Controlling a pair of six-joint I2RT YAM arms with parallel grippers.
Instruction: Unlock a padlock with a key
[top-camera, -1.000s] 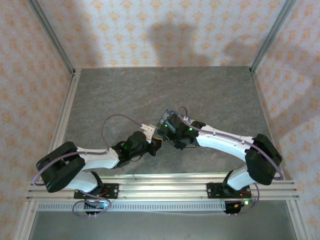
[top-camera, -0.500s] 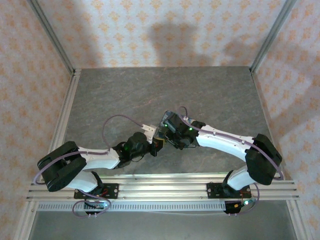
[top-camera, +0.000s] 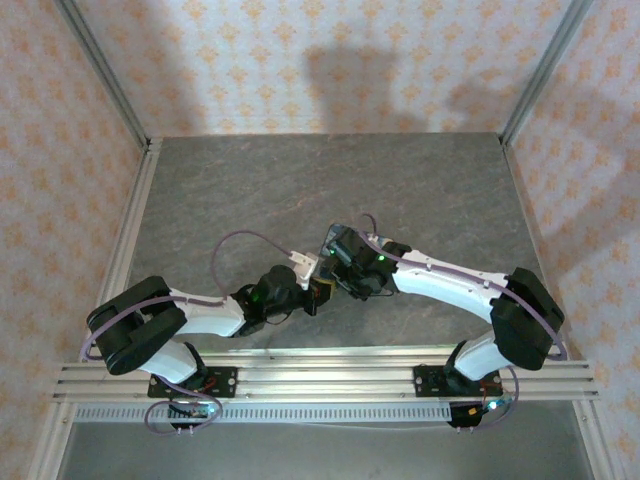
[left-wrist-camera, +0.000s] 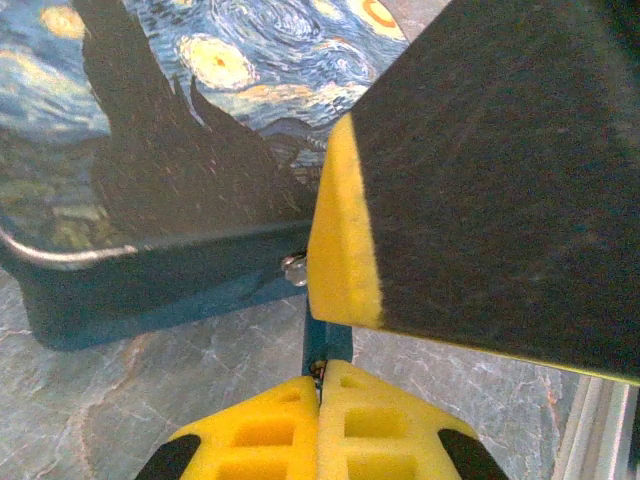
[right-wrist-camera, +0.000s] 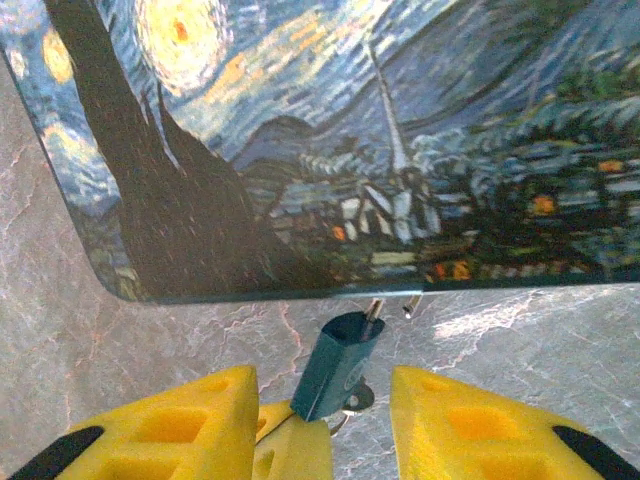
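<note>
Grey stone counter (top-camera: 420, 190) is giving wide room toward its far edge. The painted box (right-wrist-camera: 400, 150) is lying near the middle, with its rounded edge just above the padlock (right-wrist-camera: 335, 365). The right end effector (right-wrist-camera: 320, 388) is standing open around the padlock, not touching it. The left end effector (left-wrist-camera: 320, 395) is pinching the key at the padlock's bottom end, fully closed.

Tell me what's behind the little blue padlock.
The painted box on the grey table, its near edge just beyond the silvery loop of the padlock. Whether the loop hooks onto the box cannot be seen.
</note>
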